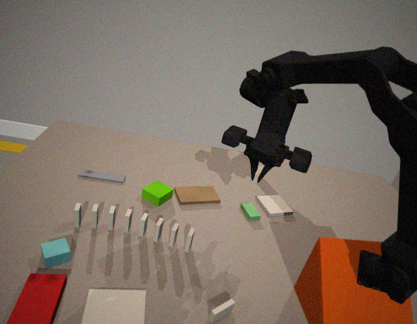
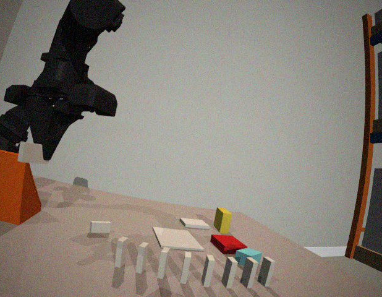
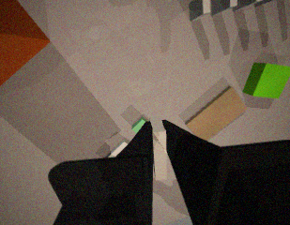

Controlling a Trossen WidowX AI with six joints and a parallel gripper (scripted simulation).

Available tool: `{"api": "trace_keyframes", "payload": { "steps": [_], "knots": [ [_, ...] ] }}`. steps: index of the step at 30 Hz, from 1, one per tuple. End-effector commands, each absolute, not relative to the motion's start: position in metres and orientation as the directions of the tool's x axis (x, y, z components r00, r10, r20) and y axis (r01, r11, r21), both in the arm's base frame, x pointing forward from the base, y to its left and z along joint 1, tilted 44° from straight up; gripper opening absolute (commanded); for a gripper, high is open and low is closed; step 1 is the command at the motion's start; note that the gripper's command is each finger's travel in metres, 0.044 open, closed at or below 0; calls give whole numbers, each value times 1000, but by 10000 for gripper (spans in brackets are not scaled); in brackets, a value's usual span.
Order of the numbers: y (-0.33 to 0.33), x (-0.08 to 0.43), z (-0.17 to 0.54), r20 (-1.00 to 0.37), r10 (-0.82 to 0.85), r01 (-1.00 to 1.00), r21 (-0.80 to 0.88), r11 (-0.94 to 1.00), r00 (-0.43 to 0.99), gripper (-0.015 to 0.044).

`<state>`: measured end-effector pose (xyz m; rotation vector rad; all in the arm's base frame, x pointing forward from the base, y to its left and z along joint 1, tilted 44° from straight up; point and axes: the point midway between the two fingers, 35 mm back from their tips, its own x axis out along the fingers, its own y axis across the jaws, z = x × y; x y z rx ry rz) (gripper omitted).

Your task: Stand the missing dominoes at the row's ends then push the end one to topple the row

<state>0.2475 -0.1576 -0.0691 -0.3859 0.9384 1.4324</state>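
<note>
My gripper (image 1: 255, 180) (image 2: 46, 154) (image 3: 156, 125) is shut on a white domino (image 2: 31, 152) (image 3: 160, 157), raised well above the table beyond one end of the row. In the exterior view the held domino has its long side roughly level. Several white dominoes stand upright in a curved, evenly spaced row; a middle one (image 1: 144, 225) (image 2: 207, 271) and the end one nearer the robot base (image 1: 189, 239) (image 2: 121, 252) show clearly. The far end one (image 1: 77, 214) (image 2: 266, 271) is upright too. Another loose domino (image 1: 222, 309) (image 2: 100, 226) lies on its long edge, apart from the row.
A green block (image 1: 157, 192) (image 3: 275, 81), brown slab (image 1: 197, 194) (image 3: 217, 112) and small green block (image 1: 250, 211) lie behind. A teal block (image 1: 56, 252) (image 2: 248, 255), red slab (image 1: 39, 296) (image 2: 227, 243) and pale plate (image 1: 114, 306) (image 2: 178, 239) lie in front. An orange block (image 1: 341, 279) stands by the arm.
</note>
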Motion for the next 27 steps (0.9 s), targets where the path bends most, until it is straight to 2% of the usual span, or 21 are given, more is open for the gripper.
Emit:
{"api": "trace_keyframes", "payload": {
  "steps": [1, 7, 12, 15, 17, 22, 27],
  "knots": [
    [-167, 253, -75, -738, 662, -792, 481, 377, -133, 29],
    [-181, 264, -88, -739, 661, -315, 663, 678, -132, 29],
    [-192, 272, -99, -739, 660, 175, 638, 750, -131, 29],
    [-198, 277, -106, -740, 660, 457, 546, 702, -131, 29],
    [-202, 279, -110, -740, 660, 566, 491, 662, -130, 29],
    [-208, 283, -117, -741, 659, 789, 325, 521, -130, 29],
    [-212, 286, -123, -741, 659, 928, 143, 343, -130, 29]
  ]
}}
